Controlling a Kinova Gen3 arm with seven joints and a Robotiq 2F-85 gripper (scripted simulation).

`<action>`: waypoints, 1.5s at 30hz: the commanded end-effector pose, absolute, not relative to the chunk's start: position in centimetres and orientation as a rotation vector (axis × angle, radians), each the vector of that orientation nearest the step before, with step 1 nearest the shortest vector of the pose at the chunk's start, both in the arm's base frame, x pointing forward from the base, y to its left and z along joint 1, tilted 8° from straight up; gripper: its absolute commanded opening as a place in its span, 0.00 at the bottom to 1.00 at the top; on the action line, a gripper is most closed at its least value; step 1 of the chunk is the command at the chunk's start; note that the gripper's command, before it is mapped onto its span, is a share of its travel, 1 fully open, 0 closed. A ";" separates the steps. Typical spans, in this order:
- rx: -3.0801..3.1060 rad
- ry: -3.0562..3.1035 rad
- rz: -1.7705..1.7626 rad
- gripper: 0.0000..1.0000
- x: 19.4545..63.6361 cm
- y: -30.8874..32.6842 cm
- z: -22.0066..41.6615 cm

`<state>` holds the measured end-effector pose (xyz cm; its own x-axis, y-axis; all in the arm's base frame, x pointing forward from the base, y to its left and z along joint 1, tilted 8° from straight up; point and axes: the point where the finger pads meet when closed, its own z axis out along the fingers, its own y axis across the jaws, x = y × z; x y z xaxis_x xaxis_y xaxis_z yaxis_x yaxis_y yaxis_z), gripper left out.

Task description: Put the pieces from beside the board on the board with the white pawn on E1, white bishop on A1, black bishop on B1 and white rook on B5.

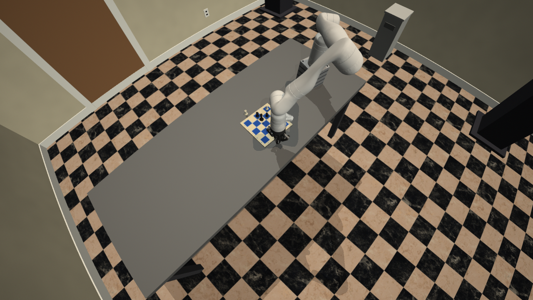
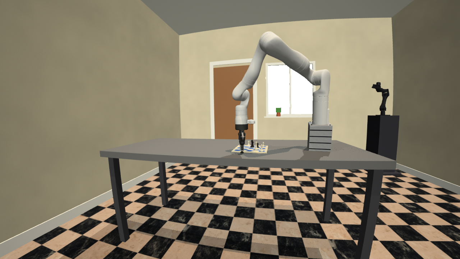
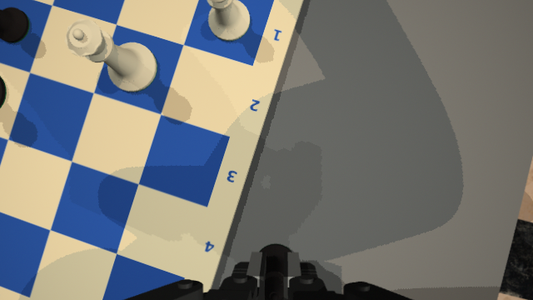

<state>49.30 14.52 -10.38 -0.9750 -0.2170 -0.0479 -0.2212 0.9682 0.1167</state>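
Observation:
The blue and cream chessboard [image 1: 248, 123] [image 2: 264, 150] [image 3: 246, 125] lies on the grey table [image 1: 178, 178] [image 2: 180, 151] [image 3: 375, 125]. My gripper [image 1: 278, 141] [image 2: 241, 150] [image 3: 275, 272] is low over the table just off the board's numbered edge, beside the digit 4. It is shut on the black bishop [image 3: 273, 251], of which only the round dark top shows between the fingers. A small white piece [image 1: 245, 112] stands on the table off the opposite side of the board. On the board, a white piece [image 3: 228, 21] stands in row 1 and a taller white piece [image 3: 125, 62] in row 2.
Black pieces [image 1: 261, 117] [image 3: 12, 25] stand further in on the board. The table's long edge [image 3: 516, 200] runs close to the gripper. The arm's grey base block [image 2: 320, 136] stands on the table behind the board.

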 end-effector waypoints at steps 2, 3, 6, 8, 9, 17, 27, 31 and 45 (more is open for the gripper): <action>-0.342 3.075 0.192 0.00 49.5 14.5 -8.5; -0.342 3.075 0.192 0.00 49.5 14.4 -7.8; -0.342 3.075 0.192 0.00 49.4 14.1 -5.6; -0.342 3.075 0.192 0.00 49.4 14.0 -4.8; -0.342 3.075 0.192 0.00 49.4 14.0 -4.8; -0.342 3.075 0.192 0.00 49.3 13.5 -0.9; -0.342 3.075 0.192 0.00 49.3 13.5 -0.8; -0.331 3.076 0.194 0.00 49.1 13.2 -0.8; 0.071 3.106 0.204 0.00 39.1 5.6 -1.5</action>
<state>40.75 6.64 -1.85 -0.9995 0.0039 -0.0298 0.0001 0.9921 0.1255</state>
